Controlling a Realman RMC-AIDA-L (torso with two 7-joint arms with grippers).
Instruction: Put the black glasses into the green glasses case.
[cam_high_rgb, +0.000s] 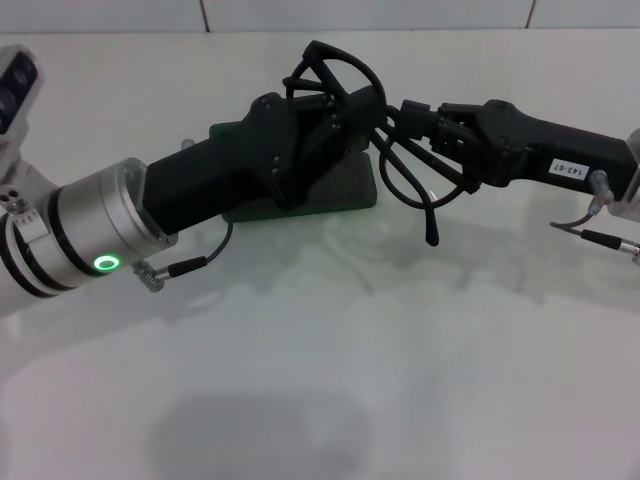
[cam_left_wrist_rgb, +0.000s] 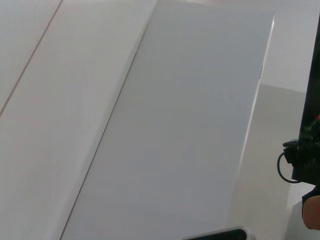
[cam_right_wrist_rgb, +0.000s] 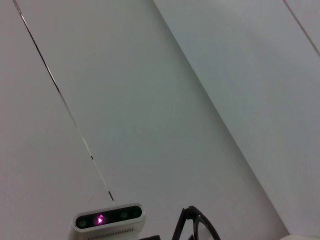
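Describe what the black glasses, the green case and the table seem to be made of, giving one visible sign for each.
Black glasses: likely plastic, as the thin dark frame has curved arms; it is held between the left hand and right hand.
Green glasses case: seemingly a hard shell with a smooth dark green surface.
Table: glossy white, possibly laminate, as it shows soft reflections.

Black glasses held aloft, arms dangling, beside green glasses case on table

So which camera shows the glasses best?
The head view: the glasses hang between the two pincers, above the case, frame and one temple arm showing. The right wrist view catches only a bit of black frame at its edge. The left wrist view shows none of them.
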